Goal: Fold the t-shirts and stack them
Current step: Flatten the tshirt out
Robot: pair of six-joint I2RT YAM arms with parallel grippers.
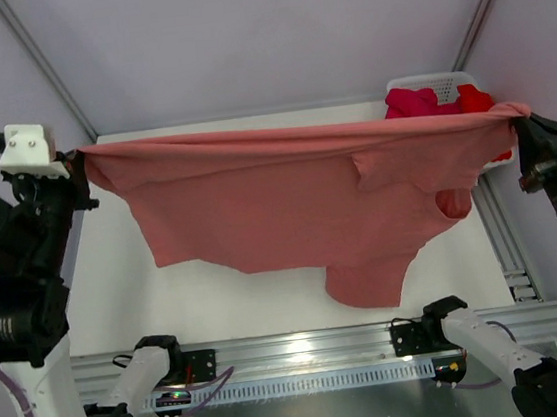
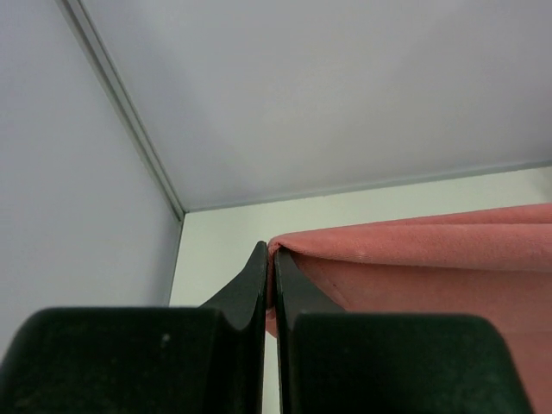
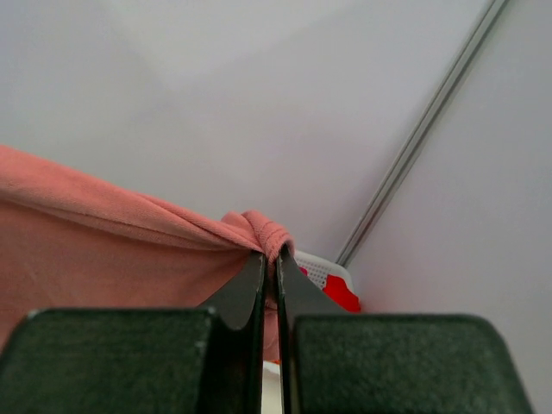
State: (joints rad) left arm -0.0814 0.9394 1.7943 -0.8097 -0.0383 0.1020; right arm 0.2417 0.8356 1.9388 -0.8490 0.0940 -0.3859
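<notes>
My left gripper [image 1: 82, 168] is pinched tight on one corner of the salmon t-shirt [image 1: 288, 202], held up over the left edge of the table [image 1: 108, 298]. From there the shirt stretches taut across to my right, hanging like a curtain, with its lower edge and one sleeve drooping toward the near side. My right gripper [image 1: 518, 123] is clamped on the bunched opposite corner, just beside the white basket [image 1: 443, 80], where a magenta t-shirt [image 1: 410, 103] and a red t-shirt [image 1: 474, 99] lie.
</notes>
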